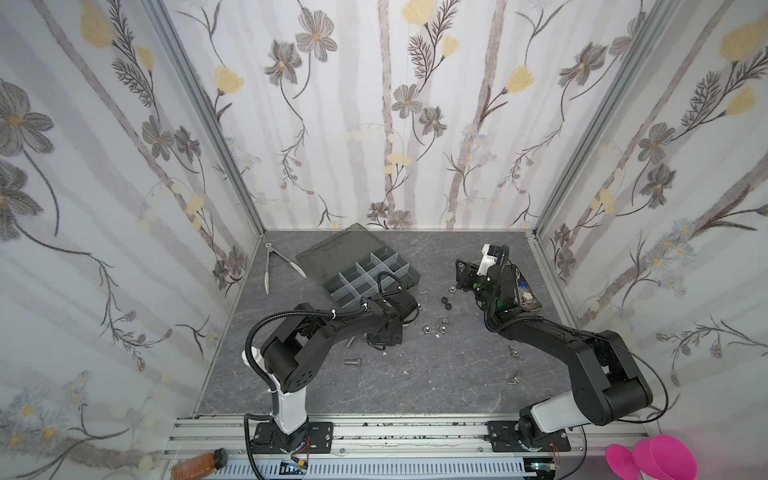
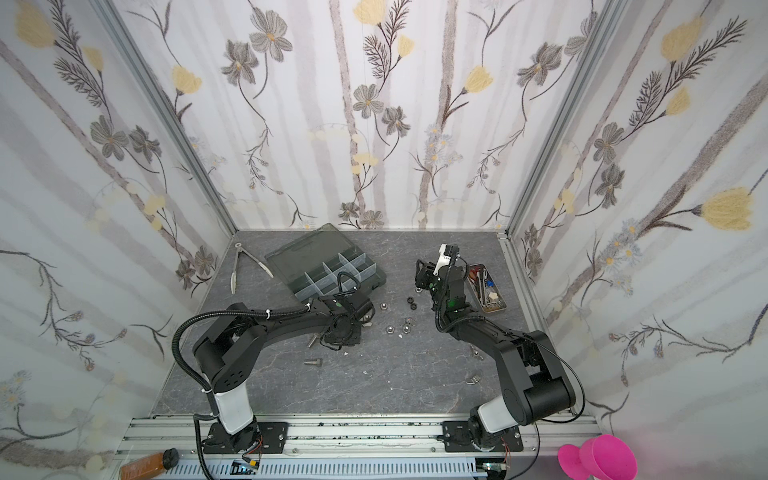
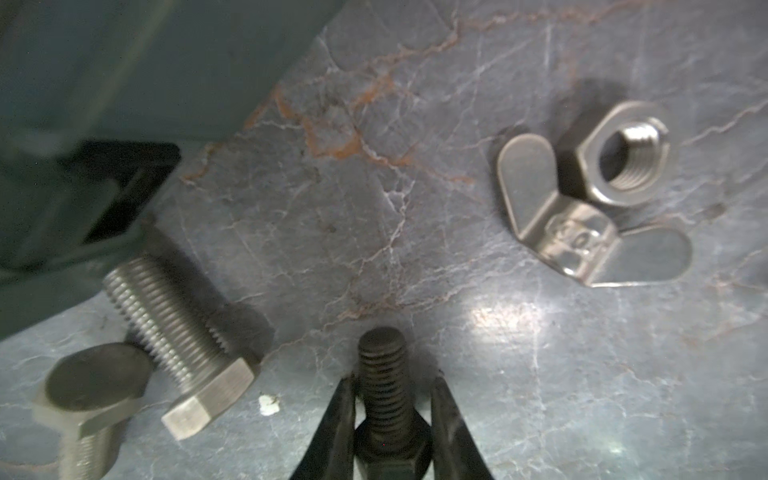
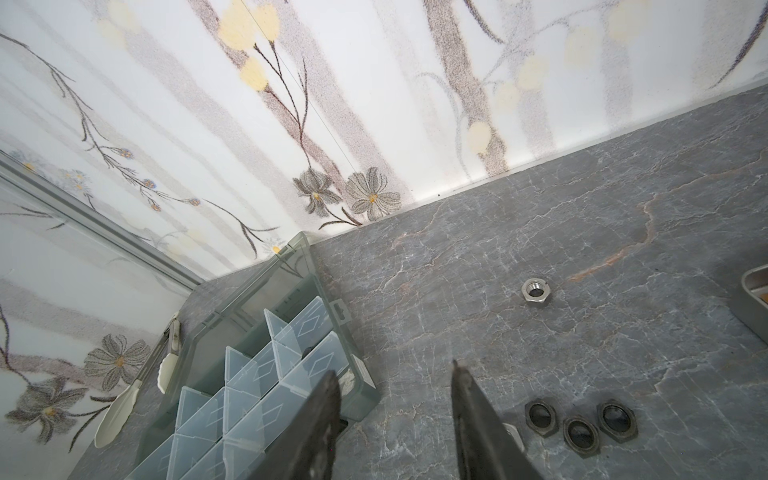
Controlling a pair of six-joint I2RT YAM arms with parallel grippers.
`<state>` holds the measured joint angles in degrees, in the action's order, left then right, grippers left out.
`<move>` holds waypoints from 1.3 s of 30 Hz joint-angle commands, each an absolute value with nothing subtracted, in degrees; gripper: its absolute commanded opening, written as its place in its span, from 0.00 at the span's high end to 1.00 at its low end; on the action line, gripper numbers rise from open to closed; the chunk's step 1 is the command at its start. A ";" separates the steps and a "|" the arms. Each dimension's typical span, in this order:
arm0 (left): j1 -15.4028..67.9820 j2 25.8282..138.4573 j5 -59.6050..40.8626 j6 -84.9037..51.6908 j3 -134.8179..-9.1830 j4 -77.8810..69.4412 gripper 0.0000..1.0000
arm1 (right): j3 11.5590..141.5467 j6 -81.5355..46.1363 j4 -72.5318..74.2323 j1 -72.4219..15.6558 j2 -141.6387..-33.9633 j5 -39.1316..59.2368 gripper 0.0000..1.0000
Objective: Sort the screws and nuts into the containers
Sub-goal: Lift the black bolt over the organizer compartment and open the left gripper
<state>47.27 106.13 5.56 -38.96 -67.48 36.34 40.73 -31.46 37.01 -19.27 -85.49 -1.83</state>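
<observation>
In the left wrist view my left gripper (image 3: 392,399) is shut on a black screw (image 3: 382,374) lying on the table, one finger on each side of its hex head. Two silver screws (image 3: 183,328) lie beside it, close to the box wall (image 3: 124,62). A silver hex nut (image 3: 623,162) rests against a wing nut (image 3: 582,241). My right gripper (image 4: 394,368) hangs open and empty between the grey organizer box (image 4: 363,399) and three black nuts (image 4: 581,432). A silver nut (image 4: 536,292) lies further on. The compartments that show hold nothing I can make out.
Metal tongs (image 1: 268,266) lie left of the box lid (image 1: 332,249). A narrow tool tray (image 2: 486,289) stands at the right wall. More silver nuts (image 1: 426,329), a silver screw (image 1: 353,362) and wing nuts (image 1: 513,378) are scattered over the table.
</observation>
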 commanded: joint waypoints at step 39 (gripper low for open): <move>33.14 128.83 7.05 -26.27 -120.31 44.38 0.79 | 41.21 -31.90 40.17 -19.25 -86.74 -0.62 0.55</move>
<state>33.56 126.85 7.46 -27.05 -117.40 42.72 40.73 -31.46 37.47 -19.22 -86.37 -0.69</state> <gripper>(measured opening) 0.244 0.453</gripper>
